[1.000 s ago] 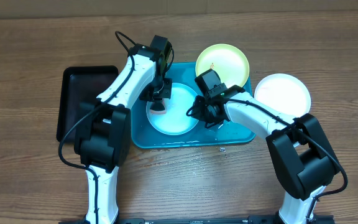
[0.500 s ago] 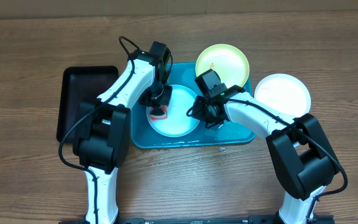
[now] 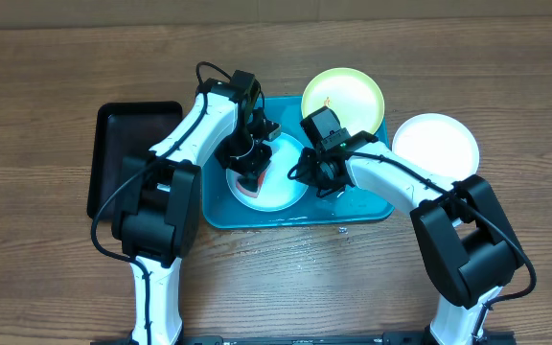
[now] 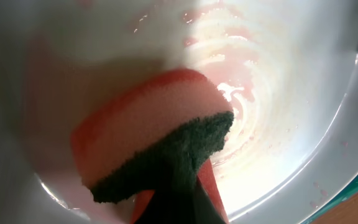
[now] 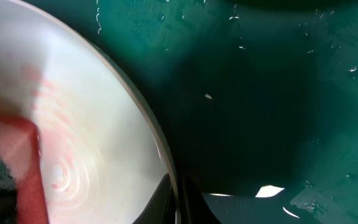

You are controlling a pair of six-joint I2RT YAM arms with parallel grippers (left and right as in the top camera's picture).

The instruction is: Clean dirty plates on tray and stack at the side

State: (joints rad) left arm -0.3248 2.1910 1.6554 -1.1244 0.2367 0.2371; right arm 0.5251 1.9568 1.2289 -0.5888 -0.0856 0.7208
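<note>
The light teal-rimmed plate (image 3: 282,159) lies in the turquoise tray (image 3: 364,203), wet with thin pink smears. My left gripper (image 3: 249,172) is shut on a red sponge with a dark green scrub side (image 3: 250,184) and presses it on the plate's left half. The left wrist view shows the sponge (image 4: 160,137) on the smeared plate (image 4: 278,93). My right gripper (image 3: 310,174) is shut on the plate's right rim (image 5: 178,199). The yellow-green plate (image 3: 343,96) sits at the tray's back right with a small red spot. The white plate (image 3: 436,144) lies on the table right of the tray.
A black rectangular tray (image 3: 127,153) lies left of the turquoise tray. Water drops show on the tray floor (image 5: 260,93) and on the wooden table in front of the tray (image 3: 341,230).
My left gripper has moved the sponge from the plate's back left edge toward its front and middle. The right arm has not moved.
</note>
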